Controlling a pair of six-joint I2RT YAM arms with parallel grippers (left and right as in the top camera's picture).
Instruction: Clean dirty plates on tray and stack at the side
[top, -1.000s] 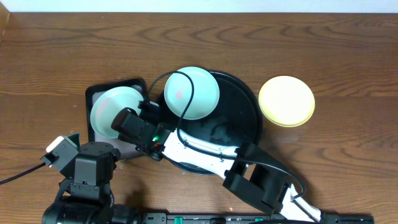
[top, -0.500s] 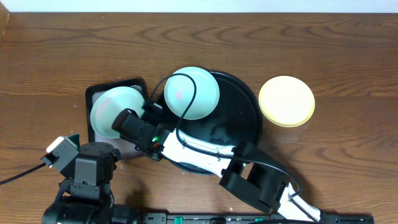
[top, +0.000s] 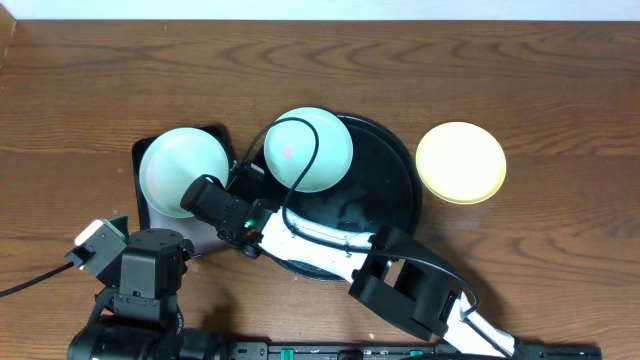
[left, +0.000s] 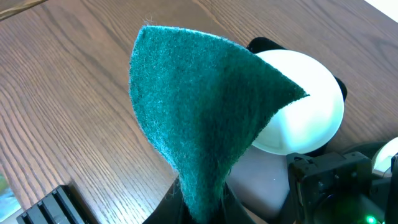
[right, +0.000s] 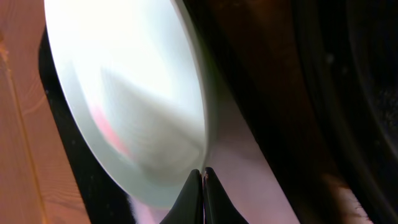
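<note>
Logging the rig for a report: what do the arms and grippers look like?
Right arm: white link, black joints, a looping black cable, a green light. Right gripper: slim dark tapered fingers. Left arm: black, boxy, with a white block.

Right gripper (right: 203, 173) has snapped closed beside the rim of the mint-green plate (top: 183, 172); plate now sits flatter and rounder over the rectangular tray (top: 226, 140), shifted slightly left

Work surface: a brown wooden table (top: 100, 80) with pronounced dark grain running lengthwise, filling nearly the whole overhead view. Along its far edge runs a narrow white strip (top: 400, 8), wall or floor undetermined. Illumination is even; shadows are soft.
</note>
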